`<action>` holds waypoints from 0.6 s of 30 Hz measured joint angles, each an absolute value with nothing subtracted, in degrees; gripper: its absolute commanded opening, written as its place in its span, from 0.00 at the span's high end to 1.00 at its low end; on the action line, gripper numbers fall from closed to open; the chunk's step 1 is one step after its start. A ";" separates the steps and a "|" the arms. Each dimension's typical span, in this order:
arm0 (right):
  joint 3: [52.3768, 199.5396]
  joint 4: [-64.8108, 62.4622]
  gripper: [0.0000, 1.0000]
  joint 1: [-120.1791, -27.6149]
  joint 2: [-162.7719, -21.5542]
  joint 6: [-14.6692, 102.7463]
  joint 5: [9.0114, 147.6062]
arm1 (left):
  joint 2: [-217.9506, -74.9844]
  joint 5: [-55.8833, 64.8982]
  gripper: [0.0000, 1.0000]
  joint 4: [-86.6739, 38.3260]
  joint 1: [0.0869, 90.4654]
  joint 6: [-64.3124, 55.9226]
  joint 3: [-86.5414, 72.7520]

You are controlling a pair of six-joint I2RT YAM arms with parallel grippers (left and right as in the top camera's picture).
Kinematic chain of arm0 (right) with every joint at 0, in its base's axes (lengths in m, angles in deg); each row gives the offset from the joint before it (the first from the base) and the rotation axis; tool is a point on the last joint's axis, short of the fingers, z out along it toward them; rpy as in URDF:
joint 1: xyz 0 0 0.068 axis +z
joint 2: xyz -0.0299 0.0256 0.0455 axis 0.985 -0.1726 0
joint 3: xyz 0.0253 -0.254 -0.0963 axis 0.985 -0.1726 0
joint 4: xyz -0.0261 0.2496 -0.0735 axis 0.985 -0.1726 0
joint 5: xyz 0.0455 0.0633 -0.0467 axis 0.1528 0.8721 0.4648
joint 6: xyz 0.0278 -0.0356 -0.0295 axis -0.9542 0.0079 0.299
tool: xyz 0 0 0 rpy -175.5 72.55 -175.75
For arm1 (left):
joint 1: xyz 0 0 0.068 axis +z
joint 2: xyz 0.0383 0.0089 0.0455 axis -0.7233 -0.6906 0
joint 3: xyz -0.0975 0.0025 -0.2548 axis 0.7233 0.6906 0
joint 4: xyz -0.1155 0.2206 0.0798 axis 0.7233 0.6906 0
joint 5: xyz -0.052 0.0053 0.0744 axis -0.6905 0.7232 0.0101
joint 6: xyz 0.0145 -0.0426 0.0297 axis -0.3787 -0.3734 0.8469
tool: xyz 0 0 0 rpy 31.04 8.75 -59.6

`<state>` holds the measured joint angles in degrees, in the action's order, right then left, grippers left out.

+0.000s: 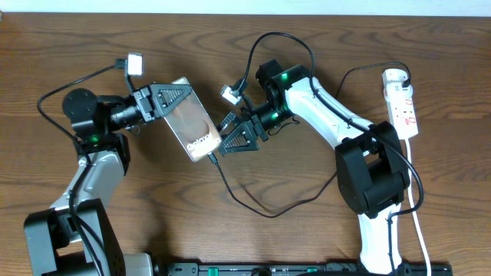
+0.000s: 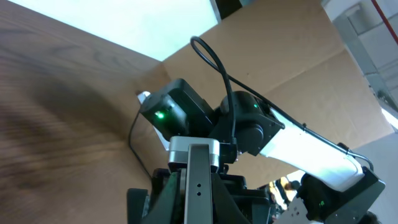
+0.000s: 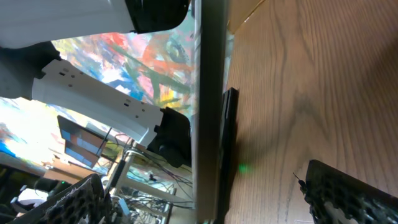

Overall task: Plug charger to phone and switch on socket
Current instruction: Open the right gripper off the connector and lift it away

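The phone (image 1: pixel 193 120), a dark glossy slab with white lettering, is lifted off the table with my left gripper (image 1: pixel 178 100) shut on its upper end. In the left wrist view the phone (image 2: pixel 199 180) shows edge-on between the fingers of the left gripper (image 2: pixel 199 208). The charger (image 1: pixel 265 213), a thin black cable, meets the phone's lower end and loops across the table toward the socket (image 1: pixel 401 103), a white power strip at the far right. My right gripper (image 1: pixel 229 134) is open at the phone's lower end. In the right wrist view the phone's edge (image 3: pixel 208 124) stands between the spread fingers of the right gripper (image 3: pixel 211 199).
The socket's white cord (image 1: pixel 418 222) runs down the right side past the right arm's base (image 1: pixel 372 176). A black rail (image 1: pixel 307 269) lies along the table's front edge. A cardboard wall (image 2: pixel 280 56) stands behind the right arm in the left wrist view.
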<state>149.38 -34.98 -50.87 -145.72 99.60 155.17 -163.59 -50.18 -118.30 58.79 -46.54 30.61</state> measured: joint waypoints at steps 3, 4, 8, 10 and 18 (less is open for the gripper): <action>149.38 -34.95 0.01 -51.00 -145.72 99.29 154.62 | -163.59 -49.28 0.93 -116.40 61.53 -45.91 30.61; 149.40 -34.91 0.01 -51.09 -145.72 98.86 154.01 | -163.59 -48.56 0.93 -114.74 62.90 -45.91 30.61; 149.42 -31.92 0.01 -51.90 -145.72 94.22 149.86 | -163.59 -45.39 0.93 -106.67 68.76 -43.92 30.61; 149.47 -27.76 0.01 -52.53 -145.72 88.41 145.18 | -163.59 -43.67 0.93 -100.99 71.41 -42.15 30.61; 149.53 -19.89 0.01 -53.71 -145.72 62.88 116.79 | -163.64 -34.59 0.93 -69.43 74.58 -26.50 30.63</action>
